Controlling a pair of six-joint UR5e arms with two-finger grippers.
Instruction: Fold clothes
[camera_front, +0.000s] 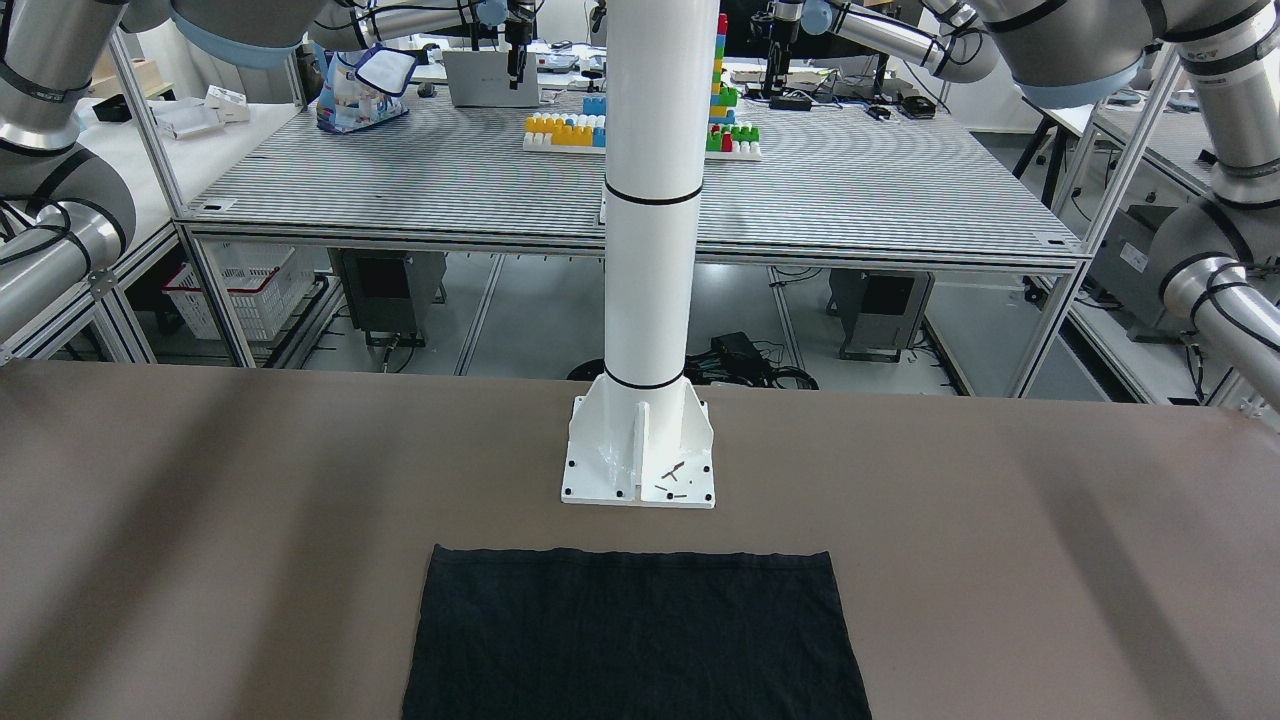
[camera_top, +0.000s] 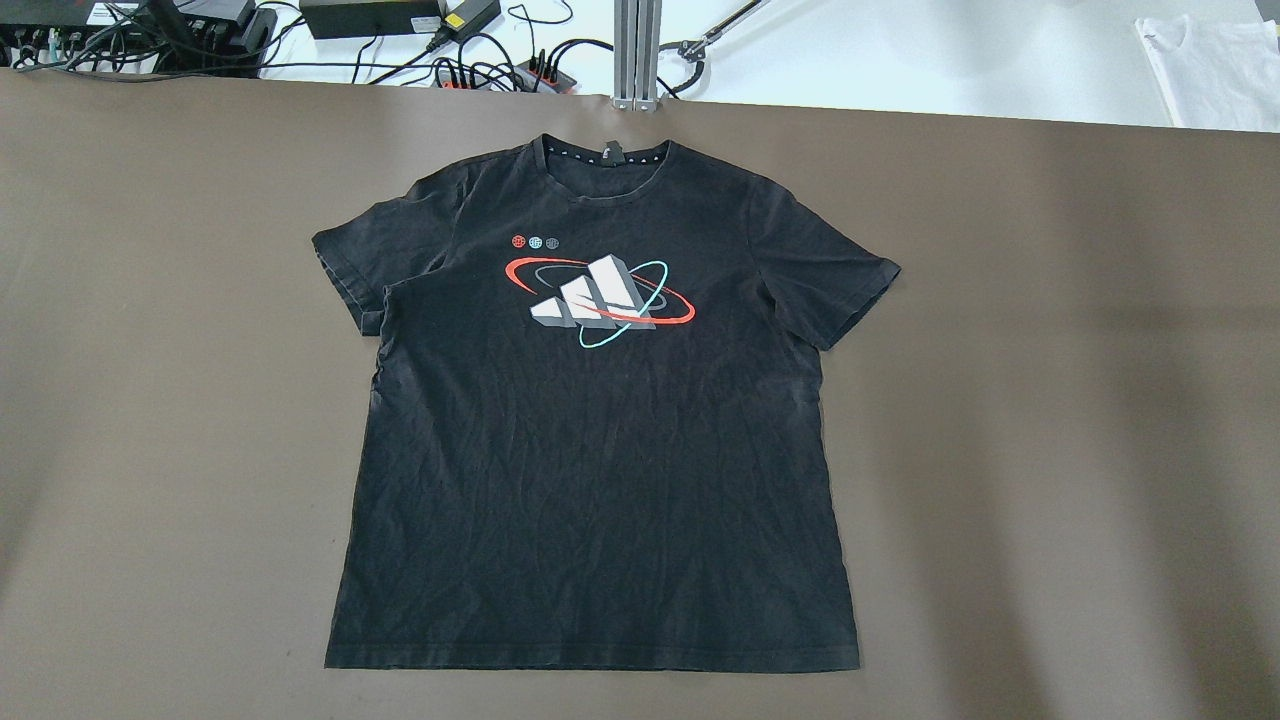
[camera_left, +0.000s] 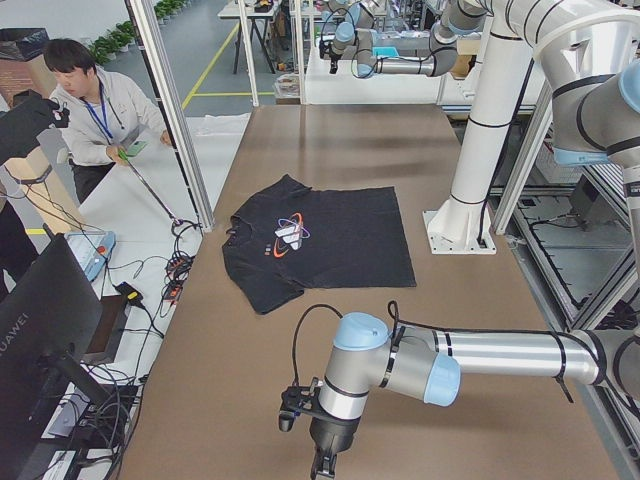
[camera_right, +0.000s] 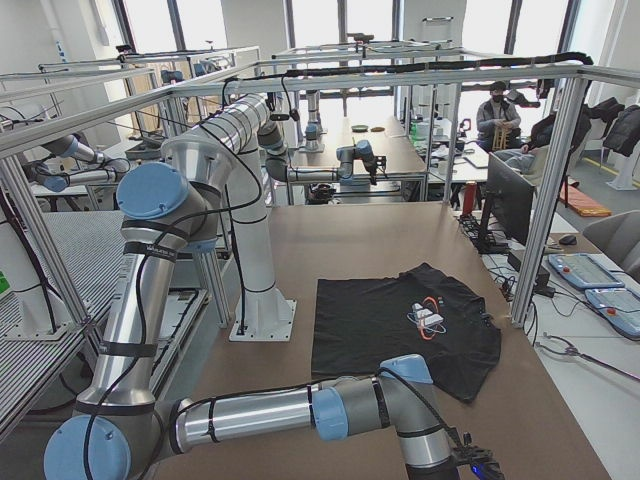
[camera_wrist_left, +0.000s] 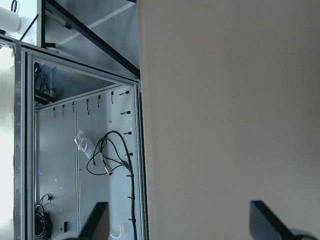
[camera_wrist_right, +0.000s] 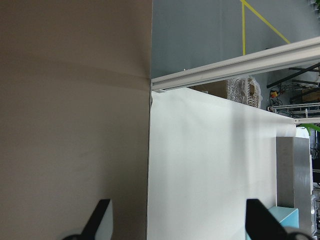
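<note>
Since folding hadn't started, T-shirt (camera_top: 600, 450): lay flat mid-frame
left pincer (camera_wrist_left: 179, 212): spread, empty
right pincer (camera_wrist_right: 177, 210): spread, empty

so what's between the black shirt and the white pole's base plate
Nothing: only bare brown table separates the black shirt from the base plate, clearest in the front-facing view.

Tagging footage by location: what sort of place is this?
Probably a robotics lab: a robot arm over a brown table with a black T-shirt laid flat, more arms in aluminium-framed stations behind, and a person at a side bench.
</note>
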